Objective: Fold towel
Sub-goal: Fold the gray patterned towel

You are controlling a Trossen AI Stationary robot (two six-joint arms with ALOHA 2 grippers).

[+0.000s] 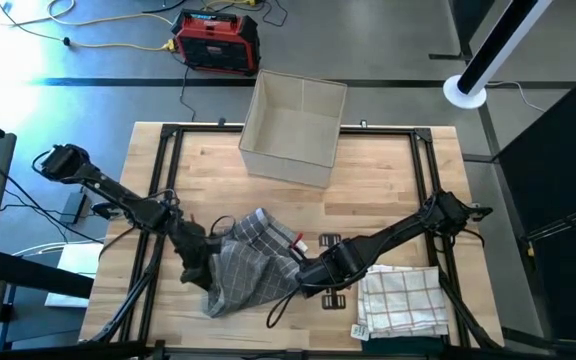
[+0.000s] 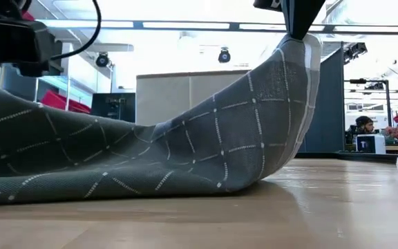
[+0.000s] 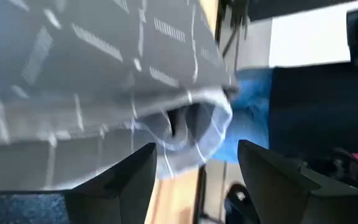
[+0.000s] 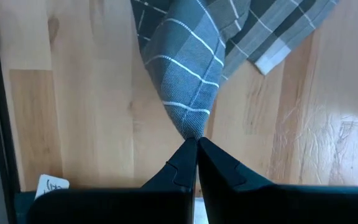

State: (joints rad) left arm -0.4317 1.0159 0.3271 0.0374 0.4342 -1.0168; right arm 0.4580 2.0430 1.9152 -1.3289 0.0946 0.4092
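Bright ceiling strip lights (image 2: 185, 25) wash out the low view's background. The grey towel (image 3: 92, 81) is motion-blurred in the left wrist view. Bluish glare hits the floor (image 1: 28, 50).

Towel (image 1: 243, 265): grey fabric with a thin white grid pattern. It lies crumpled near the front centre of the wooden table. One corner is drawn up into a tapering peak above the tabletop; from that peak the cloth slopes down to a bunched lower part resting on the wood. An edge fold hangs loose at its other side.
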